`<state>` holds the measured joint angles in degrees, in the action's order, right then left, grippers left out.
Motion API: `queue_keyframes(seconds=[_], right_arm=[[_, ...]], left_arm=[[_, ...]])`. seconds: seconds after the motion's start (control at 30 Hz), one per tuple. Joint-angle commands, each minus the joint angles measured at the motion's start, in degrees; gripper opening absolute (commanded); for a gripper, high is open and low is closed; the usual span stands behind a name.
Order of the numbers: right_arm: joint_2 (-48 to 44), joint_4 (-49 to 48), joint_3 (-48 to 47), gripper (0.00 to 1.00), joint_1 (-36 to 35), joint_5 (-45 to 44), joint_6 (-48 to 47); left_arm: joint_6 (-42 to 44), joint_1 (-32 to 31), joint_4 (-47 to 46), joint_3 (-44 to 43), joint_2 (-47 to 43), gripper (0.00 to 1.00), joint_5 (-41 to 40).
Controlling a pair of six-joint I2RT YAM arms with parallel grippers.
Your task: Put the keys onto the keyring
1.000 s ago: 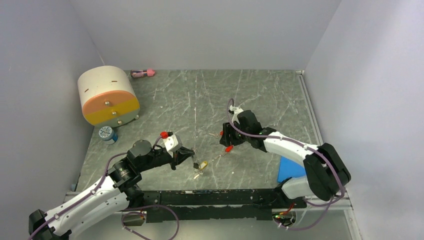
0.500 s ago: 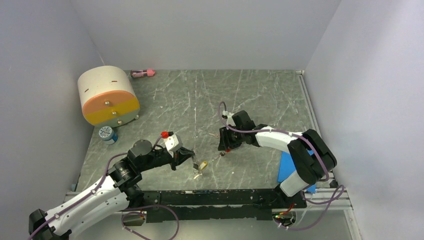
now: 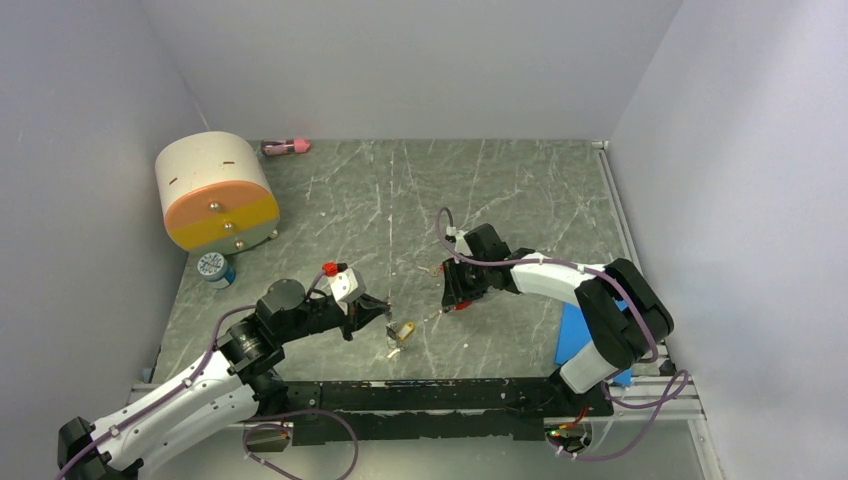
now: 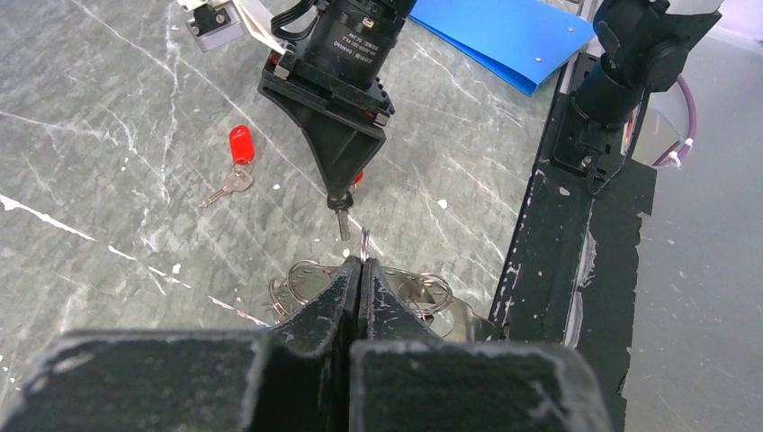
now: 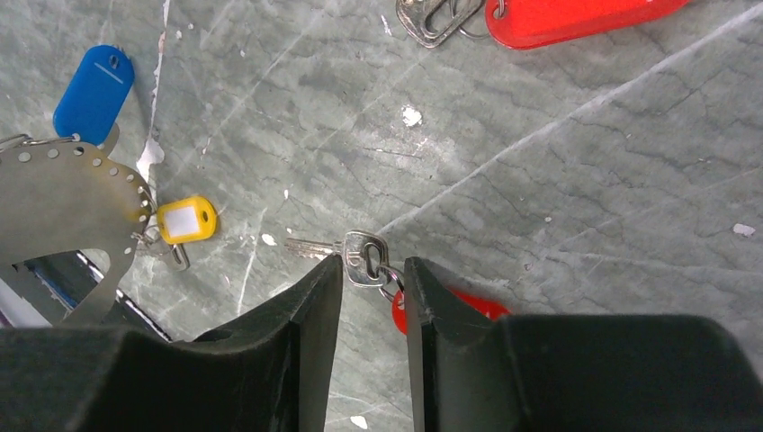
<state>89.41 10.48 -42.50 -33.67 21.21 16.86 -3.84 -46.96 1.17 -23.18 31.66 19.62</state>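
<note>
Vs 1 s ago: right arm (image 3: 545, 272) has folded its elbow in toward the middle of the desk (image 3: 520, 190). Its jaws now sit a bit nearer the near edge, over the red-tagged key that lay in the open before. Left arm (image 3: 190, 395) and keyring (image 5: 63, 193) unchanged.

Right jaws: narrow gap, the head of the silver key (image 5: 363, 256) sits between the tips, with its red tag (image 5: 450, 306) just behind. Can't tell if it's clamped or only straddled.

Left jaws: fully closed, pinching a thin wire loop (image 4: 364, 241) of the keyring, close to the near edge, about mid-width.

Count:
- 2 keys, both red-tagged: one at the right jaws, the second key (image 4: 236, 162) loose just beside them on their far side.
- By the keyring plate: 1 yellow tag (image 5: 186, 220), 1 blue tag (image 5: 93, 88).
- 1 cream-and-orange drum (image 3: 215, 190) at the left edge.
- 1 blue sheet (image 3: 578, 335) toward the near right corner.
</note>
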Motion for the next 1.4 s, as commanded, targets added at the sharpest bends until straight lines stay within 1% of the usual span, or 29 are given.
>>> queue_keyframes(seconds=[0.0, 0.13, 0.3, 0.43, 0.6, 0.73, 0.87, 0.97, 1.13, 1.37], right_arm=[[-1.48, 1.06, -1.44, 0.32, 0.27, -0.99, -0.19], [-2.4, 1.52, -1.36, 0.23, 0.27, -0.21, 0.14], [-3.94, 1.55, -0.81, 0.21, 0.27, 0.62, 0.97], [-3.96, 2.4, -0.55, 0.21, 0.23, -1.38, 0.65], [-3.52, 2.33, -0.13, 0.21, 0.27, -0.65, 1.15], [-4.88, 2.37, 0.42, 0.24, 0.27, -3.28, 1.76], [-5.99, 2.57, 0.66, 0.28, 0.35, -3.55, 2.06], [-5.32, 2.67, 0.66, 0.29, 0.36, -3.57, 2.2], [-4.01, 1.46, 1.37, 0.27, 0.36, -1.12, 3.04], [-3.76, 0.58, 1.98, 0.23, 0.45, 0.14, 3.55]], left_arm=[[-0.56, -0.23, -4.09, -2.23, -0.39, 0.03, 0.87], [-0.84, -0.18, -3.55, -2.43, -0.62, 0.02, 0.9], [-1.17, -0.2, -3.16, -2.56, -0.96, 0.03, 0.82], [-1.23, -0.19, -3.35, -2.41, -1.32, 0.02, 0.71], [-1.1, -0.23, -2.78, -2.71, -1.34, 0.03, 0.86], [-1.01, -0.22, -2.37, -2.97, -1.33, 0.02, 0.75], [-0.83, -0.18, -1.96, -3.21, -1.29, 0.03, 0.8], [-0.58, -0.2, -1.55, -3.51, -1.1, 0.02, 0.63], [-0.39, -0.2, -1.54, -3.53, -0.75, 0.03, 0.69], [-0.3, -0.21, -1.61, -3.46, -0.57, 0.02, 0.6]])
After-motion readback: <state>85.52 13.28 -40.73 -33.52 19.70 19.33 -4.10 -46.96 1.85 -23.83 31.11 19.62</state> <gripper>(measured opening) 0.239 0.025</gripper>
